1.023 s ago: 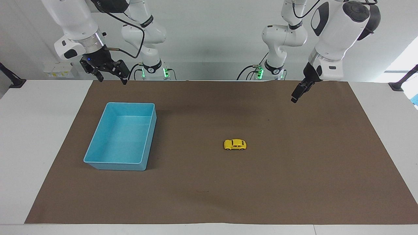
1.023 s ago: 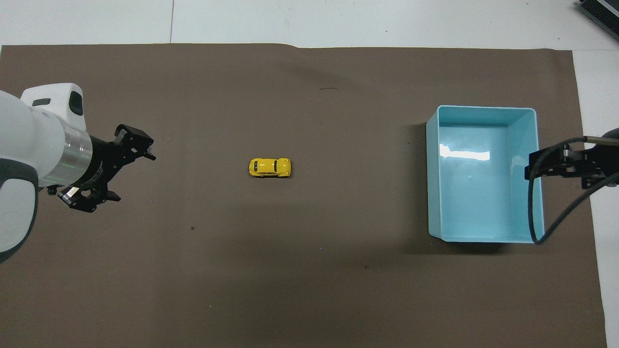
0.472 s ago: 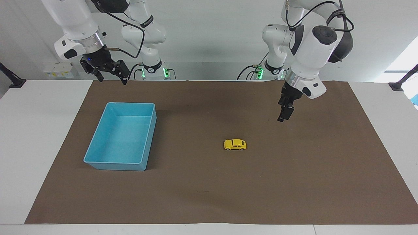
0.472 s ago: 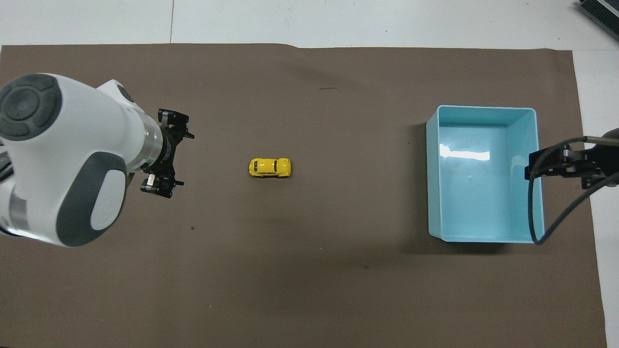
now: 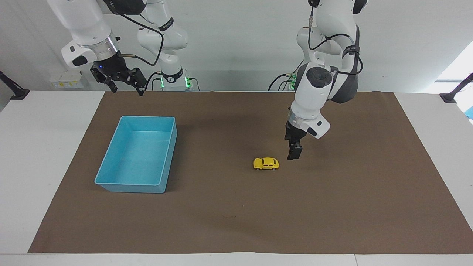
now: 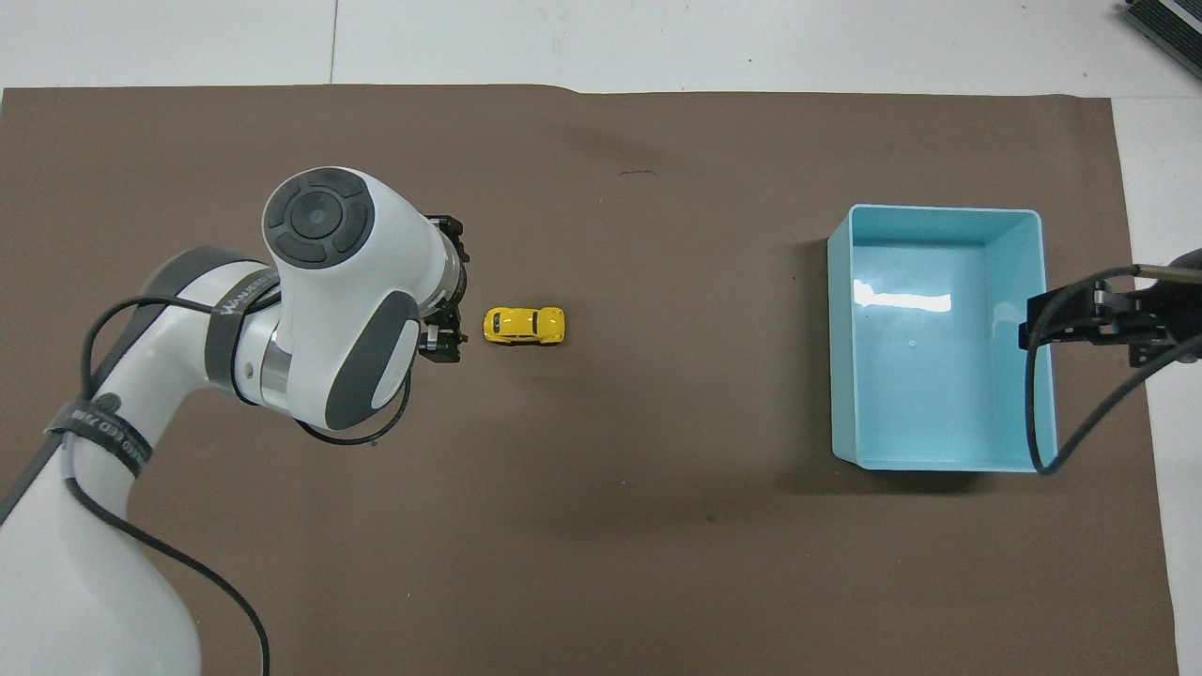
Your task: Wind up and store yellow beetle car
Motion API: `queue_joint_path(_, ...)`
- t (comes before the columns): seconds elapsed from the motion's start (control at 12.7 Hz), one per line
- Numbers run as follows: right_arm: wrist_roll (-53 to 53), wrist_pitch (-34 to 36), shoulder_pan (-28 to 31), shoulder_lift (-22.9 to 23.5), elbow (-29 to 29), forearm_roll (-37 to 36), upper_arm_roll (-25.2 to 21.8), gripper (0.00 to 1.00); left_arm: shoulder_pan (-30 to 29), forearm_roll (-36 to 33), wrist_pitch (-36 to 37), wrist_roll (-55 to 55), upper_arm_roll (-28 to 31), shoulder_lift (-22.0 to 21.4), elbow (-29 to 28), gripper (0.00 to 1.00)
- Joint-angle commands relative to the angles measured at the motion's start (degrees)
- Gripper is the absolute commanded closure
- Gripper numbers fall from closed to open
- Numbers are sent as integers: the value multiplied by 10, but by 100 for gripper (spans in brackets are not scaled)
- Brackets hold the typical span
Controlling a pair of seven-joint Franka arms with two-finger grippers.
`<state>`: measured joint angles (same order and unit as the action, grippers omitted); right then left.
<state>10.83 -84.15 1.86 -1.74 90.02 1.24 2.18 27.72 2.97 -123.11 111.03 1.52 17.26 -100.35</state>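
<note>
In the facing view my right gripper (image 5: 123, 87) waits in the upper left of the frame, raised over the mat's (image 5: 229, 221) edge nearest the robots, jaws spread and empty. Below it in that frame sits the blue bin (image 5: 111, 184), toward the right arm's end of the table. My left gripper (image 5: 294, 151) hangs low over the mat just right of frame centre, pointing down, fingers apart, holding nothing. The yellow beetle car (image 5: 266, 163) stands on its wheels just beside it, not touched, at mid-frame. Its long axis runs across the table, arm's end to arm's end; I cannot tell which end is the nose.
</note>
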Motion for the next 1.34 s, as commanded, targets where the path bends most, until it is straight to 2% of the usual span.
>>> queue_joint_path(0.0,-10,-1,6,-5,3,16,-1,0,15,-5,-14,37,8,22,11,0)
queue_joint_path(0.31,-10,0,6,-5,3,16,-1,0,47,0,-35,59,9,78,15,0)
queue_joint_path(0.79,-10,-1,6,-5,3,16,-1,0,48,13,-81,60,8,89,9,2)
queue_joint_path(0.87,-10,-1,6,-5,3,16,0,0,47,13,-82,56,8,89,9,33)
queue_joint_path(1.02,-10,0,6,-5,3,16,0,0,48,13,-82,38,8,89,2,86)
queue_joint_path(1.1,-10,-1,6,-5,3,16,-1,0,48,13,-83,18,8,88,-4,98)
queue_joint_path(1.26,-10,-1,6,-5,3,16,-1,0,48,14,-79,5,8,88,-7,100)
